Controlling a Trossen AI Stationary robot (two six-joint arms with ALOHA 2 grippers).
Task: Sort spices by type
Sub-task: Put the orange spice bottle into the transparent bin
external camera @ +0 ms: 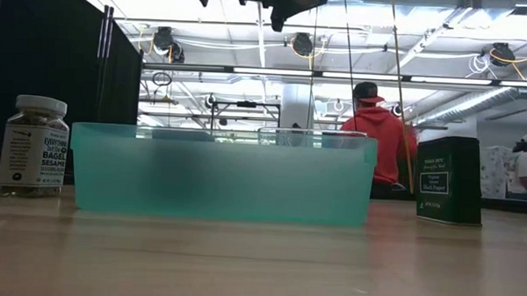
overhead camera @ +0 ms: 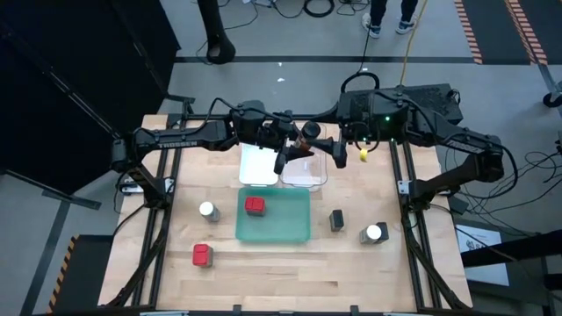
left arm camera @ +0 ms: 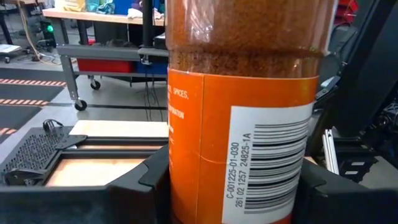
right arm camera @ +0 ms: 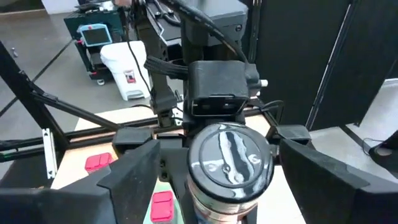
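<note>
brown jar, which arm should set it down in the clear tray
Right. The left gripper is shut on the brown jar, right above the clear tray. The right gripper is closing on the jar to take it over.

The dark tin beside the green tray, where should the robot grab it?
Come straight down from above and pinch the dark tin across its two wide flat sides. It stands upright, boxy, with nothing touching it.

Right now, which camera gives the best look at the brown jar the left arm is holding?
The left wrist view: the brown jar fills it, label and barcode readable. The right wrist view shows its dark lid from above, the high view a small shape above the trays; the low view hides it.
</note>
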